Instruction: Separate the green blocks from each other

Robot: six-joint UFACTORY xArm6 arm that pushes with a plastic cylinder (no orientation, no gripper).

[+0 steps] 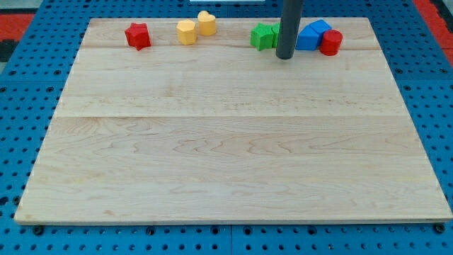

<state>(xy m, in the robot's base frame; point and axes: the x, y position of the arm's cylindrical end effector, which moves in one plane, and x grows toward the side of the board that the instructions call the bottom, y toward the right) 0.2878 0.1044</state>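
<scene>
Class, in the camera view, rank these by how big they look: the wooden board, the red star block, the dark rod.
1. wooden board
2. dark rod, though it runs out of frame, so only part shows
3. red star block

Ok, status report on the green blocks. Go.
My tip down at the view's top, just right of the green block. Second green partly hidden behind rod. Blue blocks and red cylinder crowd the right.

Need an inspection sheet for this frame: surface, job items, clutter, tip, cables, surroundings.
Surface: pale wooden board, flat, blocks only along the view's top edge.
Job's things: green block visible left of the rod; a second green piece is partly hidden behind the rod.
Clutter: red star-shaped block, two yellow blocks, blue blocks, red cylinder.
Pincer: none; my tip sits between green and blue blocks.
Cables: nothing seen.
Surroundings: blue perforated base.
</scene>
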